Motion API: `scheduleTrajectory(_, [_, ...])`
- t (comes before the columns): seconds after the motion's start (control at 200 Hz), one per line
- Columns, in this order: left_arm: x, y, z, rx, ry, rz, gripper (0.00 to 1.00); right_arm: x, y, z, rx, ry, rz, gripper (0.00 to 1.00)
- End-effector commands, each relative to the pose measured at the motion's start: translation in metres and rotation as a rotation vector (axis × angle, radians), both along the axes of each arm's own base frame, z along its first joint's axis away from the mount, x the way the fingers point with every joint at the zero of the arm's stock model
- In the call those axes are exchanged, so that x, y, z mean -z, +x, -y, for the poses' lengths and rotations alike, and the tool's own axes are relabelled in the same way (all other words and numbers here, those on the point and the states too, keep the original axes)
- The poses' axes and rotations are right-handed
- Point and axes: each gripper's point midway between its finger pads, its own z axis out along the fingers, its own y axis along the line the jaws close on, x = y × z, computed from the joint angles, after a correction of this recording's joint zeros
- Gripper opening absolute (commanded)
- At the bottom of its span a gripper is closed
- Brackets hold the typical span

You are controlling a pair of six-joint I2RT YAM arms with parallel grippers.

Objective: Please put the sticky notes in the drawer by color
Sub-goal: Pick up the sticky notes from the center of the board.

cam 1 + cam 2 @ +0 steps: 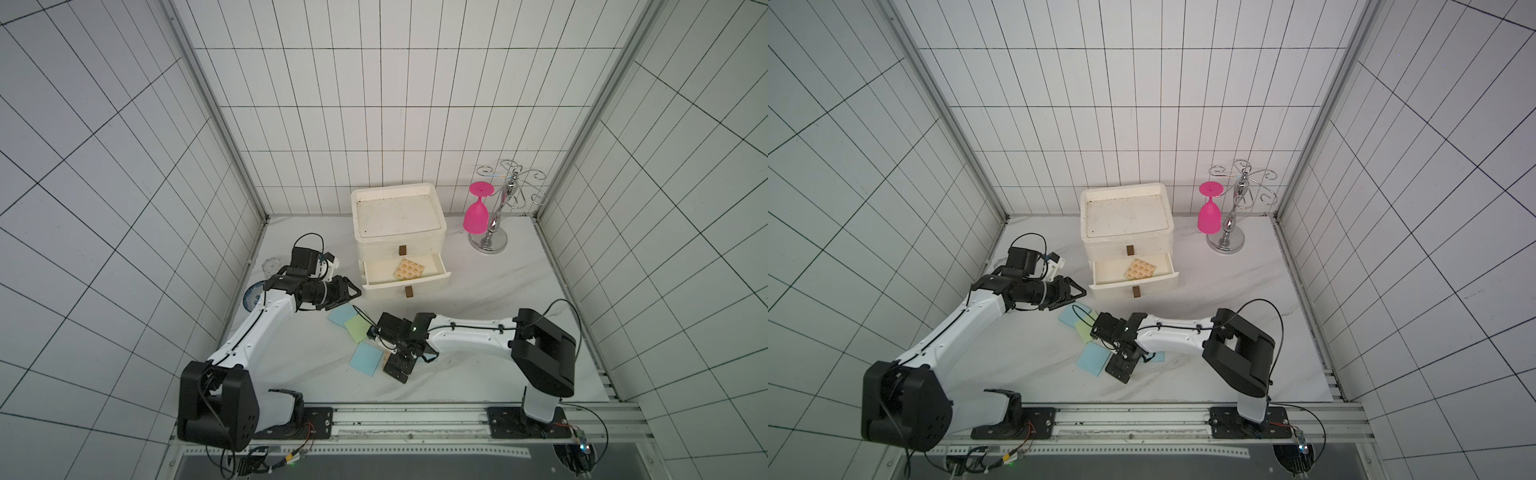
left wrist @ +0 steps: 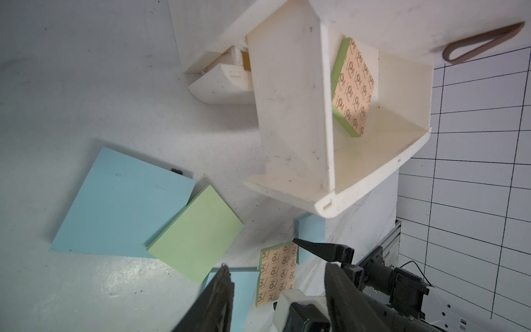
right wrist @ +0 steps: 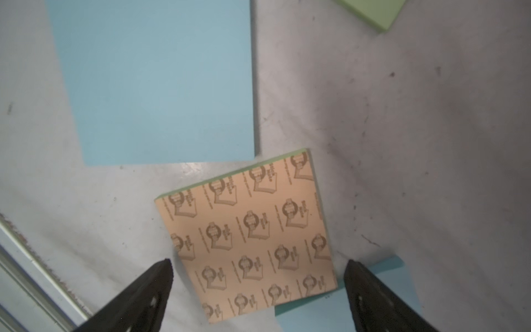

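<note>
The right gripper [image 3: 258, 267] is hovering, jaws spread wide and empty, astride the tan printed pad [image 3: 247, 238]. That pad is lying on the table in front of the chest of drawers [image 1: 399, 245], one corner on a blue pad [image 3: 344, 304], so the gripper should probably be dropping straight down and closing on the tan edges alone. A matching tan pad [image 1: 409, 269] is lying in the chest's pulled-out middle drawer [image 1: 405, 284], and the left gripper [image 1: 352, 293] is waiting half-open and empty beside it.
</note>
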Motion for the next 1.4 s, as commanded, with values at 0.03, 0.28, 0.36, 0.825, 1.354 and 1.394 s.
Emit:
scheduleTrajectory(0.03, [0.002, 0.001, -0.002, 0.006, 0.009, 0.015, 0.54, 0.003, -0.005, -0.007, -0.038, -0.006, -0.022, 0.97])
scheduleTrajectory(0.28, [0.002, 0.002, -0.003, 0.004, 0.009, 0.013, 0.54, 0.02, -0.007, 0.004, -0.031, -0.056, -0.021, 0.98])
scheduleTrajectory(0.36, [0.002, 0.001, -0.003, 0.004, 0.008, 0.012, 0.54, 0.019, -0.008, 0.003, -0.027, -0.06, 0.002, 0.98])
scheduleTrajectory(0.825, [0.001, 0.001, -0.002, 0.005, 0.005, 0.016, 0.54, -0.016, 0.0, 0.001, 0.054, 0.075, 0.03, 0.65])
scheduleTrajectory(1.354, [-0.096, -0.038, 0.045, 0.169, -0.484, 0.065, 0.53, -0.154, 0.043, 0.034, 0.277, 0.486, 0.129, 0.65])
scheduleTrajectory(1.394, [-0.107, -0.043, 0.048, 0.187, -0.511, 0.076, 0.53, -0.163, 0.046, 0.038, 0.294, 0.516, 0.136, 0.65])
